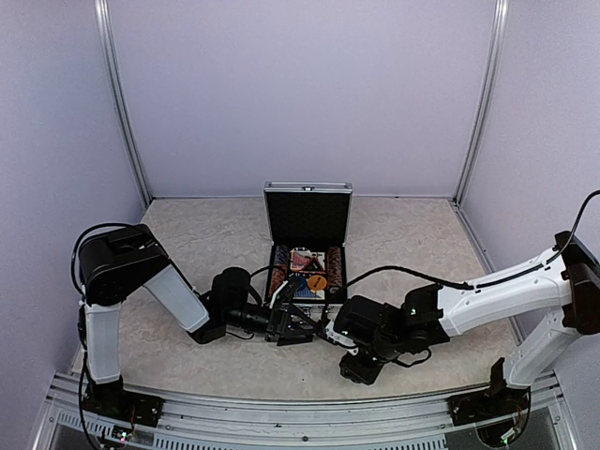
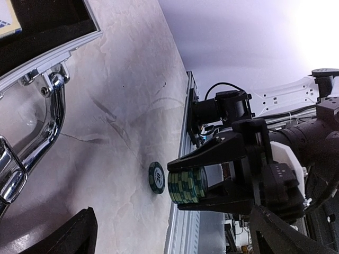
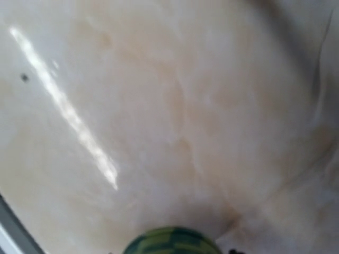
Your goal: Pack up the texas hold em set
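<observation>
**Open silver case (image 1: 307, 217) mid-table, lid upright, chips (image 1: 335, 268) and cards (image 1: 302, 260) inside.**
Right gripper (image 2: 176, 185) clamped on green chip stack (image 2: 188, 185) before the case; left gripper (image 1: 298, 325) jaws wide apart. 1 loose chip (image 2: 157, 177) on beige marbled table (image 1: 187, 234); pale walls (image 1: 300, 94).

A: What sort of place is it?
B: A robotics lab test cell. Plain pale lilac wall panels (image 1: 300, 94) between silver aluminium posts (image 1: 122, 103) enclose a beige marbled tabletop (image 1: 206, 234), and a ribbed aluminium rail (image 1: 281, 408) runs along its near edge.
</observation>
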